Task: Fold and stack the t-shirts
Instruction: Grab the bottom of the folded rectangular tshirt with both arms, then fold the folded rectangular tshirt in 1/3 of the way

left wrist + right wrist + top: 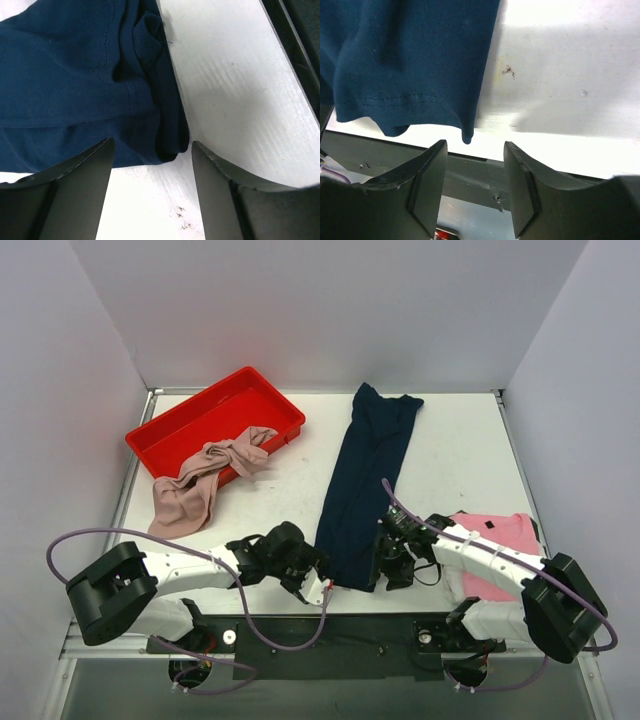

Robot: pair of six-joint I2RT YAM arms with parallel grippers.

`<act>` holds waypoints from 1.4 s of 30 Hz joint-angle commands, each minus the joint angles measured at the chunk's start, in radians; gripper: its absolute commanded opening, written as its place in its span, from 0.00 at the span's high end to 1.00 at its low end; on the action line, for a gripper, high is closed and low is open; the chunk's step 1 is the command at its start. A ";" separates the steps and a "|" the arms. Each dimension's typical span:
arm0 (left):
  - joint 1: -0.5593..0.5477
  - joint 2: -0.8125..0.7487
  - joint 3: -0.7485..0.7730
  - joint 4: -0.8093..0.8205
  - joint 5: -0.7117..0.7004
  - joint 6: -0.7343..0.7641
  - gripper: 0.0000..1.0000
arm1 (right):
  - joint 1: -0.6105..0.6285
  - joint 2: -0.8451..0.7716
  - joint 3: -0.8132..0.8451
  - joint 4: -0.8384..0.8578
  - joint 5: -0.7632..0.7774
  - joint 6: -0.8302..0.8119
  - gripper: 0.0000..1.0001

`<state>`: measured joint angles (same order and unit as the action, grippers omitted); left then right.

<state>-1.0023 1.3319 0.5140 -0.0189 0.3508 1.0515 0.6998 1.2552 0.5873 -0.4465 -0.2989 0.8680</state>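
Observation:
The navy t-shirt (362, 480) lies as a long folded strip down the middle of the table. My left gripper (318, 582) is open at its near left corner, and that folded corner (167, 142) sits just ahead of the jaws. My right gripper (392, 575) is open at the near right corner; the hem corner (466, 135) hangs just ahead of its jaws. The bright pink t-shirt (500, 540) lies at the right under the right arm. The beige-pink t-shirt (205, 478) is crumpled, draped over the tray's front rim onto the table.
A red plastic tray (215, 420) stands at the back left. The table's near edge and a dark metal rail (470, 175) lie right below the right gripper. White walls close in the left, back and right sides.

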 commanded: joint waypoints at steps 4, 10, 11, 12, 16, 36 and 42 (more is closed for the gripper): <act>-0.007 0.033 0.040 -0.057 0.014 0.109 0.38 | -0.006 0.050 0.034 0.021 0.081 0.089 0.55; -0.050 0.039 -0.003 -0.033 0.017 0.134 0.80 | -0.008 0.174 0.017 0.084 0.050 0.085 0.72; -0.058 0.033 -0.006 -0.033 0.014 0.136 0.80 | -0.011 0.173 0.005 0.086 0.050 0.083 0.77; -0.062 0.032 -0.003 -0.038 0.007 0.131 0.82 | -0.020 0.164 -0.003 0.085 0.047 0.082 0.89; -0.065 0.006 0.008 -0.137 -0.016 0.131 1.00 | -0.083 0.078 -0.096 0.069 0.034 0.077 1.00; 0.135 -0.010 0.454 -0.339 0.149 -0.477 1.00 | -0.198 -0.162 0.207 -0.302 -0.128 -0.127 1.00; 0.180 0.094 0.535 -0.205 0.079 -0.522 1.00 | -0.420 0.048 0.396 -0.314 -0.183 -0.299 1.00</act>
<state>-0.8375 1.3643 0.9985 -0.3225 0.4370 0.6098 0.3988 1.1831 0.8818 -0.6884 -0.4366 0.7090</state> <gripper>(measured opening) 0.030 0.009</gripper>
